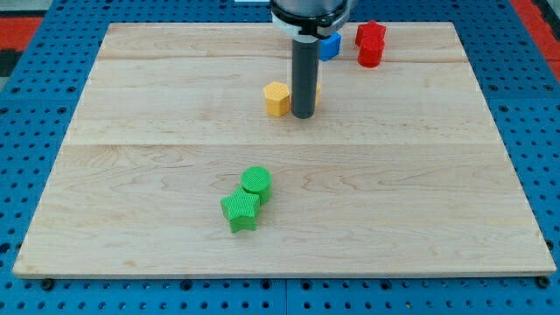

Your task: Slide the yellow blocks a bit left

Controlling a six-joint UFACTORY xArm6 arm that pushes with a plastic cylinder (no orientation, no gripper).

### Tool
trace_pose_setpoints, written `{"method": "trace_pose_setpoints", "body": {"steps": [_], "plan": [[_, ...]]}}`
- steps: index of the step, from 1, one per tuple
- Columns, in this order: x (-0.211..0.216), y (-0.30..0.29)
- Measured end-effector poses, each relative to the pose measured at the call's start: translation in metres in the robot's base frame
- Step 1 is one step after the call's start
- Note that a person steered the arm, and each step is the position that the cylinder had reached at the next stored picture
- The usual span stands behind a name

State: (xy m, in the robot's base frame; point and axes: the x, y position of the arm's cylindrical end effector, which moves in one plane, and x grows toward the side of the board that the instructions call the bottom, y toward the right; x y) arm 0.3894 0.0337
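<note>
The pale wooden tabletop point(175, 166), made of planks with visible seams and grain, fills most of the frame and sits on a blue perforated base point(26, 131). Its centre left, lower left and whole lower right lie open, so there is wide bare wood to the left of the yellow blocks.

The dark, smooth cylindrical rod hangs upright from a black mount at the top centre of the frame. My tip point(304, 115) rests on the wood in the upper centre, just beside the right face of the yellow hexagonal block point(276, 98); whether they touch cannot be told. A sliver of a 2nd yellow block point(318, 88) peeks out at the rod's right side, its shape hidden. The end effector is a plain rod with no jaws, so there is nothing to stand apart or together.

Near the top edge, right of the rod, a blue block point(330, 45) is partly hidden by the mount, and 2 red blocks point(370, 44) stand touching each other just right of it. Lower centre, a ribbed green cylinder point(256, 183) touches a green star-shaped block point(240, 210), both well apart from the tip.
</note>
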Motion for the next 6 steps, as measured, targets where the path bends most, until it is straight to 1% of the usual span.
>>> {"method": "trace_pose_setpoints", "body": {"steps": [3, 4, 5, 6], "plan": [[0.000, 0.011], [0.000, 0.040], [0.000, 0.101], [-0.005, 0.175]]}}
